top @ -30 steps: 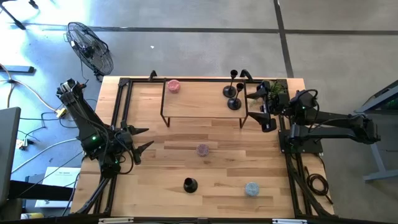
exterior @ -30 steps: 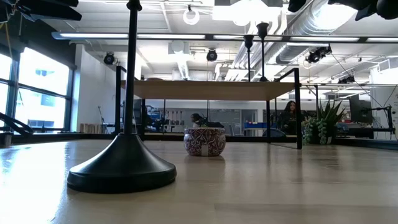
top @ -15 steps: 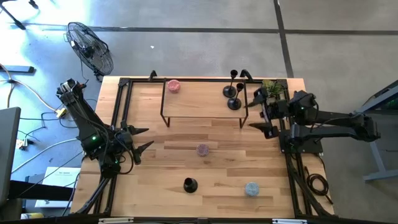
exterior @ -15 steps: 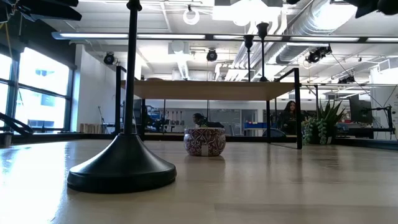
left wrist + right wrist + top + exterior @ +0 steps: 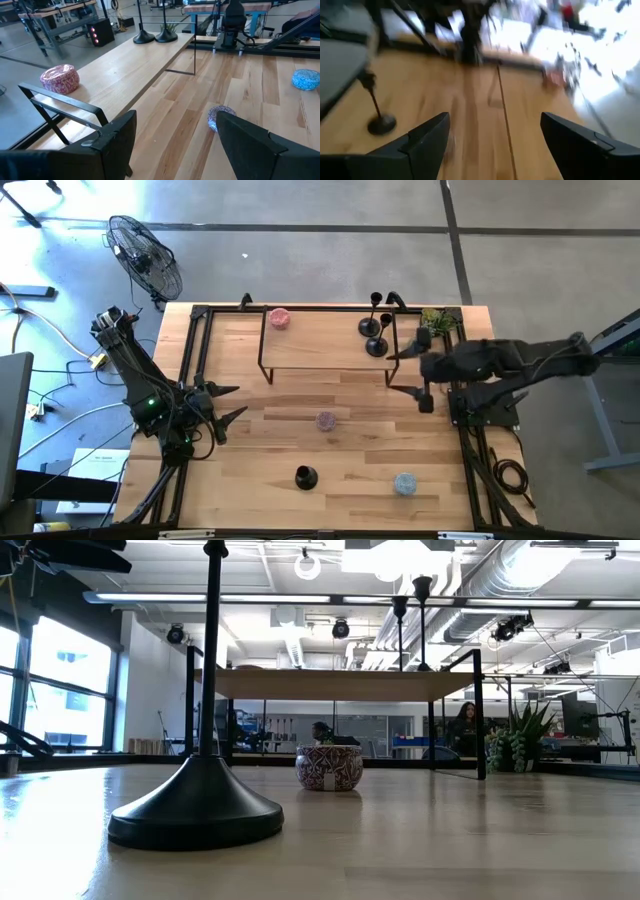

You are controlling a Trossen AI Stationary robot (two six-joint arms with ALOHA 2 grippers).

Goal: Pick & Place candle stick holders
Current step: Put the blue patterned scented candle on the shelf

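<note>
- One candle stick holder [image 5: 305,477] stands alone near the front edge of the table [image 5: 250,440], its thin stem pointing straight up
- Two more holders [image 5: 372,338] stand on the raised shelf [image 5: 320,340] by the back edge
- The right gripper [image 5: 408,369] is wide open with nothing in it, near the right edge; the lone holder lies toward the front and left of it
- The left gripper [image 5: 228,402] is open too, by the left edge, and looks a bit nearer

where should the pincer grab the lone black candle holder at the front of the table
Grip the candle holder by its thin upright stem, just above the domed base. Come in level from the side, fingers either side of the stem: the base is too wide and sloped, and the table around it is bare.
</note>
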